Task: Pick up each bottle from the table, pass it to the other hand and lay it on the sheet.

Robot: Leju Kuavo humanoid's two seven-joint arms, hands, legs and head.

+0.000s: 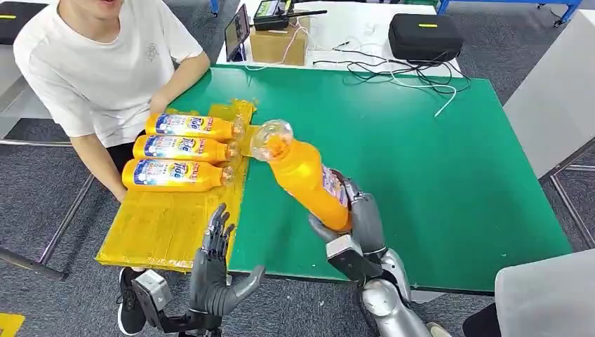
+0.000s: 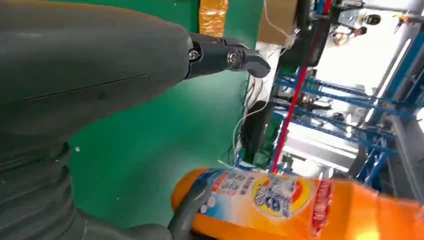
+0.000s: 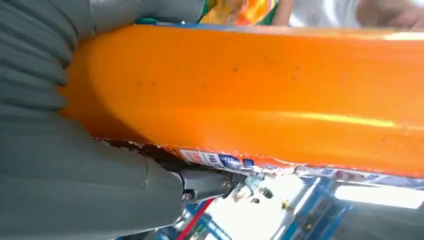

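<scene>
My right hand [image 1: 361,221] grips the lower end of an orange bottle [image 1: 305,179], lifted above the green table [image 1: 435,161] and tilted with its clear cap toward the yellow sheet [image 1: 168,228]. The same bottle's orange body [image 3: 260,95] sits close against my right hand [image 3: 75,165] in the right wrist view. My left hand [image 1: 214,270] hovers with fingers spread and nothing in it over the table's near edge, beside the sheet's corner. From the left wrist, my left hand [image 2: 90,70] faces the bottle's label [image 2: 300,205]. Three orange bottles [image 1: 179,149] lie side by side on the sheet.
A person in a white shirt [image 1: 105,63] sits at the left, hands by the laid bottles. A cardboard box [image 1: 279,43], a black case [image 1: 424,35] and loose cables [image 1: 393,74] lie on the white table behind. A grey surface [image 1: 547,295] stands at the lower right.
</scene>
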